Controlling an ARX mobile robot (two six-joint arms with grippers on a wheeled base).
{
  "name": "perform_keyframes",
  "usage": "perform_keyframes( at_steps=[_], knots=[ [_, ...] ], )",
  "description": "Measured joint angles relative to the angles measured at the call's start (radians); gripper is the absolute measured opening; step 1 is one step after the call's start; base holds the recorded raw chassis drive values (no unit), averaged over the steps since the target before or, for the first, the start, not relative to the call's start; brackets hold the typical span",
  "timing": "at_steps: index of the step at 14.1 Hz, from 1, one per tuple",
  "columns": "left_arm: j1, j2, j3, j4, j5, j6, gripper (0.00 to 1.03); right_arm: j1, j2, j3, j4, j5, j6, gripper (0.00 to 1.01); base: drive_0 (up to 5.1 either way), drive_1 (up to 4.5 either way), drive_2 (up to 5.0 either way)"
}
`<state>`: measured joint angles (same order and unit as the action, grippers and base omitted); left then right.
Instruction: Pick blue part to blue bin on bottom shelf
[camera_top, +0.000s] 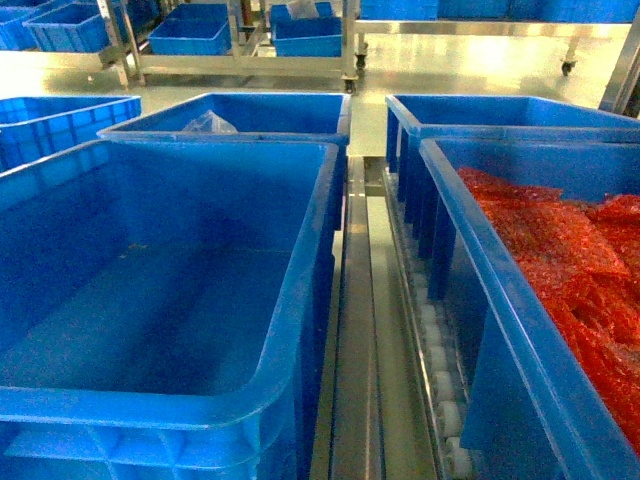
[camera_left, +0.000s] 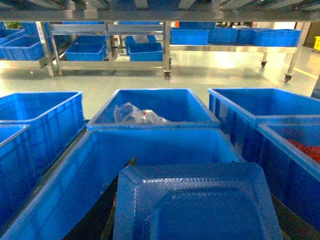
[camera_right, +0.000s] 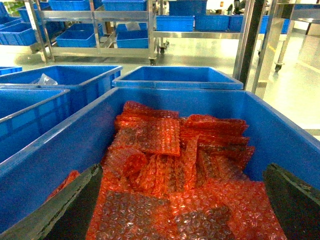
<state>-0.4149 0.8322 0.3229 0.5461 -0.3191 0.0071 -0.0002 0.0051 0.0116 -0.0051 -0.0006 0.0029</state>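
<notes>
My right hand (camera_right: 180, 220) hangs wide over the red packets (camera_right: 175, 165), the blue bin (camera_top: 300, 260) sits at nine o'clock, I see no blue part, so I must search first.

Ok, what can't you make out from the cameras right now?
Blue part: not in the head view; it is the blue piece in my left gripper, low in the left wrist view.
Left end effector: partly covered by that part, open or shut unclear.
Bottom shelf: head view shows only a rail and rollers between tubs.
Red bubble-wrap packets: right wrist view, contents hidden by the wrap.
</notes>
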Motion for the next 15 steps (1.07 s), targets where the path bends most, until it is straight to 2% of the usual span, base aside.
perform_keyframes(
  at_steps=[1,2,3,4,6,7,8,9,10,11,15],
  knots=[
    [0.046,0.220,0.104,0.092,0.080,-0.017,0.43,0.000,0.000,0.000,0.000,0.000,0.000,0.98,0.0,0.00,0.0],
    [0.076,0.409,0.188,0.052,0.181,-0.087,0.53,0.000,0.000,0.000,0.000,0.000,0.000,0.98,0.0,0.00,0.0],
    [0.078,0.493,0.197,0.046,0.208,-0.115,0.62,0.000,0.000,0.000,0.000,0.000,0.000,0.98,0.0,0.00,0.0],
    [0.077,0.535,0.185,0.029,0.220,-0.139,0.76,0.000,0.000,0.000,0.000,0.000,0.000,0.98,0.0,0.00,0.0],
    [0.076,0.500,0.189,0.051,0.220,-0.154,1.00,0.000,0.000,0.000,0.000,0.000,0.000,0.98,0.0,0.00,0.0],
    [0.076,0.504,0.190,0.061,0.212,-0.155,0.97,0.000,0.000,0.000,0.000,0.000,0.000,0.98,0.0,0.00,0.0],
    [0.076,0.530,0.126,0.285,0.073,-0.098,0.84,0.000,0.000,0.000,0.001,-0.001,0.000,0.98,0.0,0.00,0.0],
    [0.093,0.504,0.061,0.360,0.037,-0.067,0.74,0.000,0.000,0.000,-0.001,0.000,0.000,0.98,0.0,0.00,0.0],
    [0.124,0.459,0.007,0.388,0.037,-0.050,0.66,0.000,0.000,0.000,0.000,0.000,0.000,0.98,0.0,0.00,0.0],
    [0.163,0.397,-0.035,0.390,0.051,-0.035,0.53,0.000,0.000,0.000,0.000,0.000,0.000,0.98,0.0,0.00,0.0],
    [0.232,0.245,-0.153,0.339,0.138,-0.024,0.14,0.000,0.000,0.000,0.000,0.000,0.000,0.98,0.0,0.00,0.0]
  ],
)
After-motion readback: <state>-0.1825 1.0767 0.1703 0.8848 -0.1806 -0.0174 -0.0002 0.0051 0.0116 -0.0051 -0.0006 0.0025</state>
